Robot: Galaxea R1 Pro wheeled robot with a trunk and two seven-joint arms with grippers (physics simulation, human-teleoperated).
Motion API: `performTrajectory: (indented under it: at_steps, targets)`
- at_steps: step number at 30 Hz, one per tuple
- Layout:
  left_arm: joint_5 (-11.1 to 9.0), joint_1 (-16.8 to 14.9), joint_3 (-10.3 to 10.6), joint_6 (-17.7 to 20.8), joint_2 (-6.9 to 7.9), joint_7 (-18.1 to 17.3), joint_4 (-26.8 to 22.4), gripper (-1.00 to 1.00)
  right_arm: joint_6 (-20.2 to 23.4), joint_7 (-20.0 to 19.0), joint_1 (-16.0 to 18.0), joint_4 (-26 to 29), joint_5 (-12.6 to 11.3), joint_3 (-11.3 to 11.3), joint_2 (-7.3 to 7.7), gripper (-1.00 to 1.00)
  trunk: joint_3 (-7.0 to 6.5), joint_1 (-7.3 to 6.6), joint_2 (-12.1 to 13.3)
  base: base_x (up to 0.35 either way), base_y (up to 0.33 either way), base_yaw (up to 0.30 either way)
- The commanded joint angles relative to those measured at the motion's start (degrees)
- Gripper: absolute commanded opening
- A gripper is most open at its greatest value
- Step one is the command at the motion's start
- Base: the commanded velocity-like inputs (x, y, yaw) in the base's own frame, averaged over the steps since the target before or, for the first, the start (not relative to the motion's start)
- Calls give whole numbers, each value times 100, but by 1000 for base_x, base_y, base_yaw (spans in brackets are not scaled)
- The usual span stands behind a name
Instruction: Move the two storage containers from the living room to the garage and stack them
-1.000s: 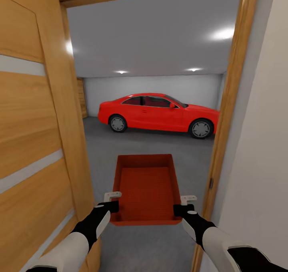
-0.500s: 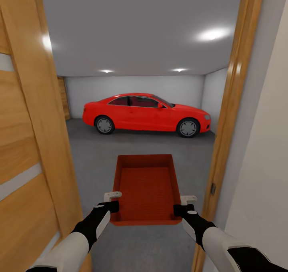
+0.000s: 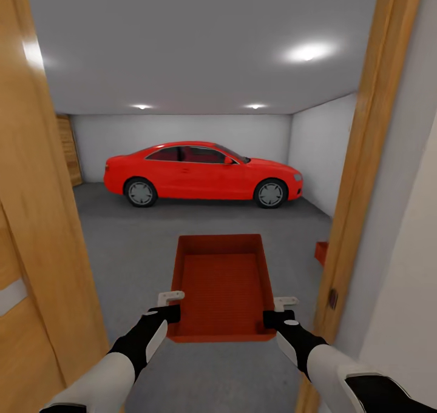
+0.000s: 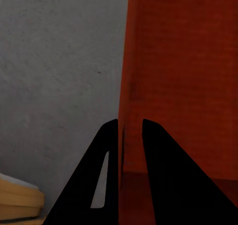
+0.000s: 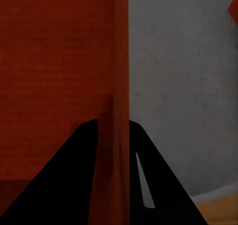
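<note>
Both arms extended fwd, roughly parallel, forearms white w/ black wrists. Left gripper point(image 3: 172, 308) clamped on near left wall of the bin point(image 3: 221, 282); wrist view: fingers point(image 4: 106, 170) straddle the wall, one inside, one outside. Right gripper point(image 3: 277, 313) likewise clamped on near right wall; fingers point(image 5: 84, 175) either side of it. Bin held level between the two, off the ground, approx. centred ahead of the trunk.

You look through a wooden door frame point(image 3: 364, 158) into a home garage: a red coupe point(image 3: 203, 173) parked on grey concrete floor point(image 3: 133, 237), bare pale walls point(image 3: 182, 134), round ceiling lights point(image 3: 306, 52).
</note>
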State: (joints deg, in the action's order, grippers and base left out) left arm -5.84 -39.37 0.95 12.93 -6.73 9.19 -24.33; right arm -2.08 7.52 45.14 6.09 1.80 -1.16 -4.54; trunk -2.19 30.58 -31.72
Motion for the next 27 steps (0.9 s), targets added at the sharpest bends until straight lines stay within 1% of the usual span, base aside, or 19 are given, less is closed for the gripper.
performTrajectory:
  at_steps: [1,8,19,27]
  targets:
    - [65,-1,-53,43,6,203,-19,-100,-23,180,3,-3,40,142,102,-100,1,4,-3,224,184,-42]
    - [65,-1,-56,42,6,206,-18,-100,-37,180,3,-3,40,145,103,-100,1,4,-3,202,151,-10]
    - [69,-1,-52,42,2,206,-8,-100,-35,180,3,-3,40,143,103,-100,1,4,-3,22,7,0]
    - [74,-1,-65,43,4,206,5,-100,-34,180,3,-4,40,142,103,-100,1,4,-3,276,0,0]
